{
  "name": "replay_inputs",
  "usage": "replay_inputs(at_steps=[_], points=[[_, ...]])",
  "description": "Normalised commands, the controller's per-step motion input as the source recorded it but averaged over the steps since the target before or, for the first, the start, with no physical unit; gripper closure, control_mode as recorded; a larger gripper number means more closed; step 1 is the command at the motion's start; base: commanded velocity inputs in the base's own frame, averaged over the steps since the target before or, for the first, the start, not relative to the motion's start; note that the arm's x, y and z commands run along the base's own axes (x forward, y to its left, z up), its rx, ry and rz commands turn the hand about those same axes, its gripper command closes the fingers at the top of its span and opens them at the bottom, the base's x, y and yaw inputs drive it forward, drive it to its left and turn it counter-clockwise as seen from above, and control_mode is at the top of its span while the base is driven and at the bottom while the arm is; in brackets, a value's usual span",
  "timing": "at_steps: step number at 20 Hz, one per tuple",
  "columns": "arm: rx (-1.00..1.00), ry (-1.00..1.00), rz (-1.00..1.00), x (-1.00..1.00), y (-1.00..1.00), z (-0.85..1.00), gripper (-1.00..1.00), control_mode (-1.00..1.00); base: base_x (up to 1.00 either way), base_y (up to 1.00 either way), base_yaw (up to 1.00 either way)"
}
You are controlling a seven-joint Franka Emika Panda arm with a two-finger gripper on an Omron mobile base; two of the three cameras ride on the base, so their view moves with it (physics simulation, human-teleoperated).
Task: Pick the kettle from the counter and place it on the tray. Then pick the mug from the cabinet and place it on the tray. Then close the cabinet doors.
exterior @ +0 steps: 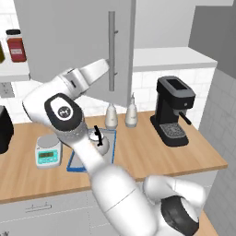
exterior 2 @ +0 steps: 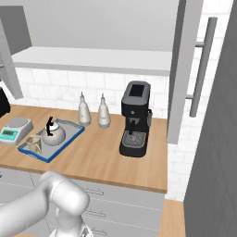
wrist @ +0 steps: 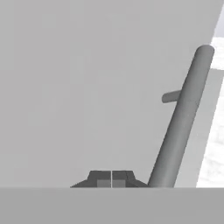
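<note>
Left base view: arm reaches up to left cabinet door (exterior: 69,41); kettle (exterior: 100,142) on tray (exterior: 76,162).
Right base view: kettle (exterior 2: 53,133), mug (exterior 2: 34,143) on tray (exterior 2: 69,138); right door (exterior 2: 185,69) open.
Hand view: gripper (wrist: 112,179) fingers pressed together against door panel (wrist: 87,87), bar handle (wrist: 181,118) just right.

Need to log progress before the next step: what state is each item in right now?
kettle: upright on the tray
mug: upright on the tray, beside the kettle
cabinet doors: both open
end effector: fingers together, holding nothing, against the door beside its bar handle
</note>
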Motion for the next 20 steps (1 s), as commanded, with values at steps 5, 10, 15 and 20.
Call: replay_inputs(at_steps=[5, 10, 15, 20], points=[[0.00, 0.43, 0.10, 0.48, -0.49, 0.00, 1.00, -1.00, 0.00, 0.00, 0.00], [0.00, 0.50, 0.24, 0.59, -0.13, -0.01, 1.00, -1.00, 0.00, 0.00, 0.00], [0.00, 0.46, 0.32, 0.45, 0.00, -0.21, 1.00, -1.00, 0.00, 0.00, 0.00], [0.00, 0.15, 0.28, 0.40, 0.00, -0.60, 1.00, -1.00, 0.00, 0.00, 0.00]])
